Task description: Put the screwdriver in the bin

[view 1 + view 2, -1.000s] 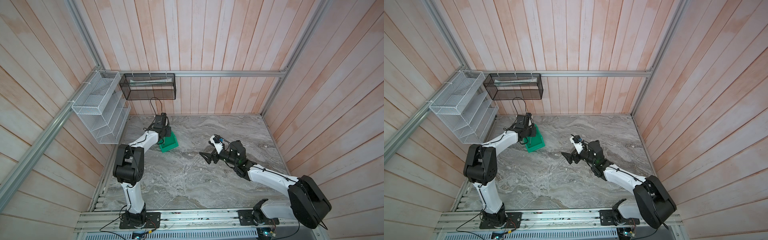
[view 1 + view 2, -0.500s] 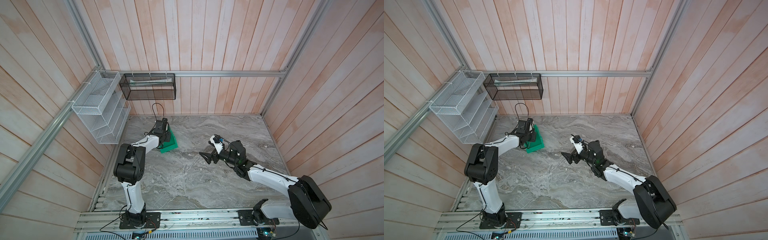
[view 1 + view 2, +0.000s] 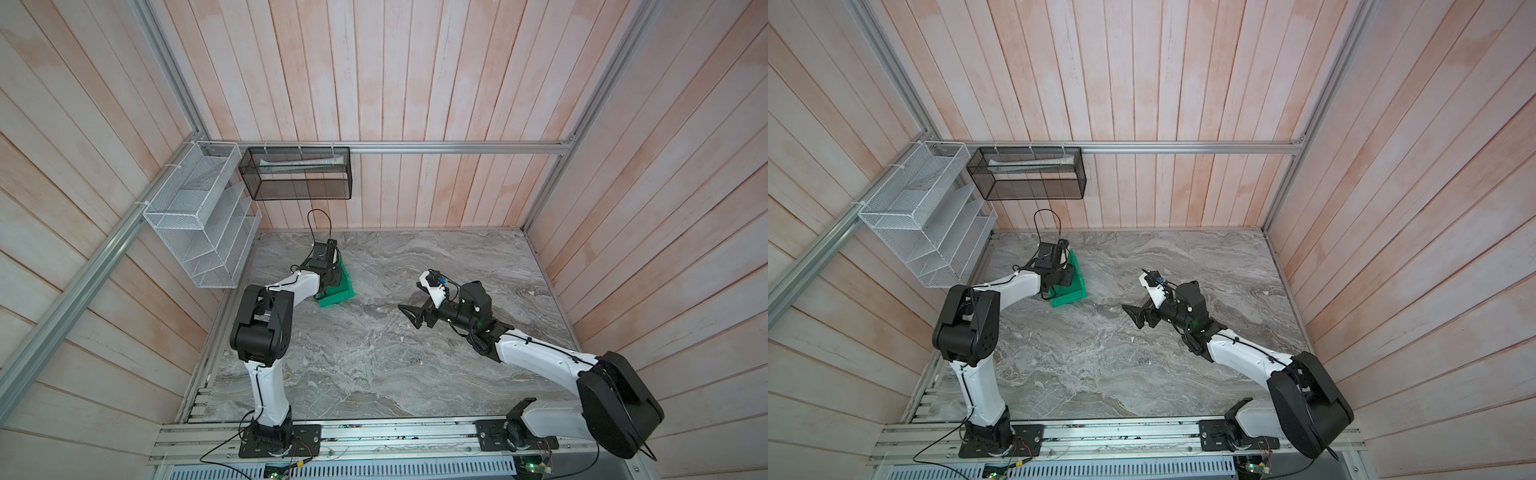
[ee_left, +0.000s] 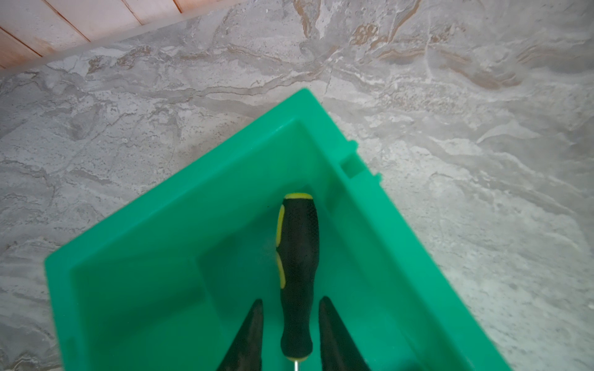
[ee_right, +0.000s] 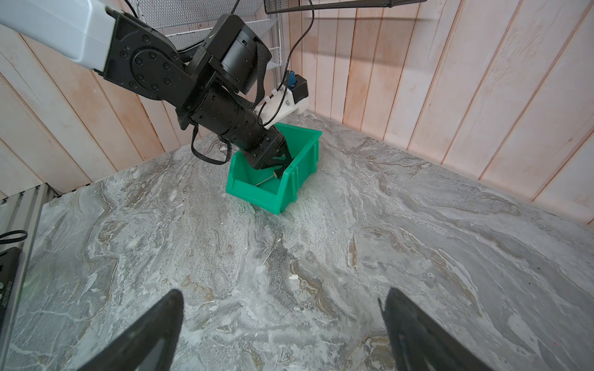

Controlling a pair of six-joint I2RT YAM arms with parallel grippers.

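Observation:
The green bin (image 4: 193,199) stands at the table's back left in both top views (image 3: 340,291) (image 3: 1075,289). Inside it lies the screwdriver (image 4: 299,257), with a black handle striped in yellow and a thin shaft (image 5: 265,181). My left gripper (image 4: 291,300) reaches down into the bin (image 5: 289,180). Its jaws straddle the handle's neck with a narrow gap on each side, so it is slightly open and holds nothing. My right gripper (image 5: 283,291) hovers wide open and empty over the middle of the table (image 3: 409,316).
A black mesh basket (image 3: 297,174) hangs on the back wall above the bin. A white wire rack (image 3: 199,220) hangs on the left wall. Wooden walls close the table (image 3: 374,365) on three sides. The left arm's cable (image 3: 318,220) loops above the bin.
The left wrist has sunk a little lower over the bin. The right arm has not moved.

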